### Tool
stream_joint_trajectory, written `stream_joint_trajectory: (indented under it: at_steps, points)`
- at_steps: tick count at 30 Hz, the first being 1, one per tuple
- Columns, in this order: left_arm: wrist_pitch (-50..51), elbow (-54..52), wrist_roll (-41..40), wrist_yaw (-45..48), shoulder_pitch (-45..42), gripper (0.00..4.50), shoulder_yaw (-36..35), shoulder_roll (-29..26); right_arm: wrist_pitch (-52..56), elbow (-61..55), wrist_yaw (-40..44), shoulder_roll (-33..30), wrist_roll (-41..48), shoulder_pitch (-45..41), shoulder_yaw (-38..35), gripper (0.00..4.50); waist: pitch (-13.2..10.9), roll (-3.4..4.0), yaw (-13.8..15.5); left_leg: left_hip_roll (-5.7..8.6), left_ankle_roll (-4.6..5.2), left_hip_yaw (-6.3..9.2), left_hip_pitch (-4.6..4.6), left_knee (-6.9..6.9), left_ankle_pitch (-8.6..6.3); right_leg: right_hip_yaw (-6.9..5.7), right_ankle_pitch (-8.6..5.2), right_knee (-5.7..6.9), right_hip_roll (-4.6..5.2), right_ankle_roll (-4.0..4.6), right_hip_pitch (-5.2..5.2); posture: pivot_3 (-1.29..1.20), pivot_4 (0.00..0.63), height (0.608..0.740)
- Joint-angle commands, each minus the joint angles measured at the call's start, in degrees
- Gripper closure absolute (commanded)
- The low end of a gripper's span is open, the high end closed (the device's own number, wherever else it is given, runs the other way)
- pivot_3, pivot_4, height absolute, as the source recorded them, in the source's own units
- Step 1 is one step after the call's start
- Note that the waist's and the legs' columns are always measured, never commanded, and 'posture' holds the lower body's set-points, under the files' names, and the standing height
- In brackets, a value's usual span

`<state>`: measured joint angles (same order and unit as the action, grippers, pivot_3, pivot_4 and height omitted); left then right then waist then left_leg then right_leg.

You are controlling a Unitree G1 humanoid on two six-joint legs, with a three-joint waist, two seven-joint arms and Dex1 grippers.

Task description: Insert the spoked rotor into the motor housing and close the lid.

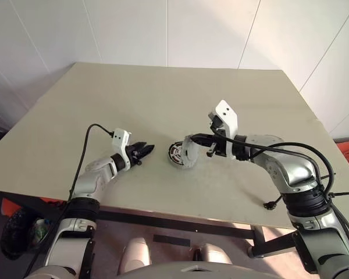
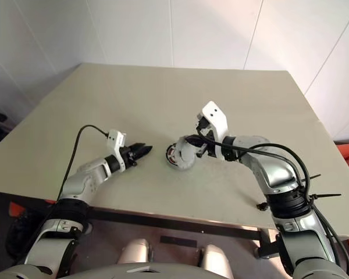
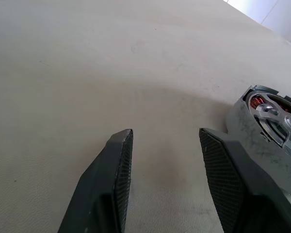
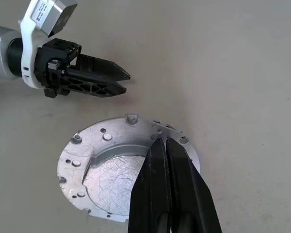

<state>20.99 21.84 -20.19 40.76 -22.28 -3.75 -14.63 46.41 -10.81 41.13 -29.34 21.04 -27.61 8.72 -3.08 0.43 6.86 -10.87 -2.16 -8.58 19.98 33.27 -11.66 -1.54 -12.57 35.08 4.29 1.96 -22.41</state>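
My right gripper [image 4: 160, 143] is shut on the rim of the lid [image 4: 111, 165], a pale grey disc with small holes. It holds the lid tilted [image 1: 191, 153], just above and to the right of a dark round part [image 1: 174, 153] lying on the table. In the left wrist view that part shows copper-red windings under pale spokes [image 3: 271, 109]. I take it for the motor housing with the spoked rotor in it, though I cannot tell the two apart. My left gripper [image 1: 148, 150] hovers open and empty just left of the housing, pointing at it.
The beige table [image 1: 163, 99] reaches to white walls behind. Its front edge [image 1: 180, 220] runs just below both arms. A black cable end [image 1: 271, 204] lies on the table by my right forearm.
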Motion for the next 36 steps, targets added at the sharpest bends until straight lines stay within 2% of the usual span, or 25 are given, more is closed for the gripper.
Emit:
stream_joint_trajectory:
  at_steps: [1,18,25,32,36]
  points:
    - [-1.1,-1.6,-0.2,-0.1,-1.4,2.2,-0.7,-0.4,-2.2,2.5,-1.2,2.0,-1.1,-1.4,0.2,4.48,0.0,0.0,0.0,0.0,0.0,0.0,0.0,0.0,0.0,0.0,0.0,0.01,0.0,0.0,0.0,0.0,0.0,0.74]
    - [-1.6,-1.7,-0.2,-0.3,-1.3,2.2,-0.9,0.0,-7.6,8.6,-3.2,6.6,-3.5,-1.7,-1.1,4.48,0.0,-0.01,-0.1,0.0,-0.01,0.0,0.01,-0.02,0.0,0.0,0.0,-0.01,0.0,0.0,-0.02,0.0,0.0,0.74]
    - [-1.6,-1.7,-0.1,-0.2,-1.3,2.2,-0.6,0.5,-6.8,2.6,0.0,3.8,-0.2,0.3,-4.0,4.48,0.0,-0.02,0.1,0.02,0.0,0.01,0.02,-0.03,0.0,0.0,0.0,-0.04,0.0,0.0,-0.03,0.0,0.0,0.74]
    - [-1.2,-1.6,-0.1,0.4,-1.4,2.2,-0.5,0.3,-13.2,-3.1,6.5,2.9,7.1,6.5,-11.1,4.48,0.0,-0.02,0.1,0.01,0.01,0.01,0.04,-0.07,-0.01,-0.01,0.0,-0.08,0.0,-0.01,-0.03,0.0,0.0,0.74]
    - [-0.5,-2.0,-0.3,1.1,-1.5,2.2,-0.4,-0.2,-12.6,-4.2,8.5,2.6,10.0,8.4,-11.9,4.48,0.0,-0.02,0.0,-0.01,0.01,0.0,0.01,-0.06,-0.01,-0.01,0.0,-0.07,0.0,0.0,0.04,0.0,0.0,0.74]
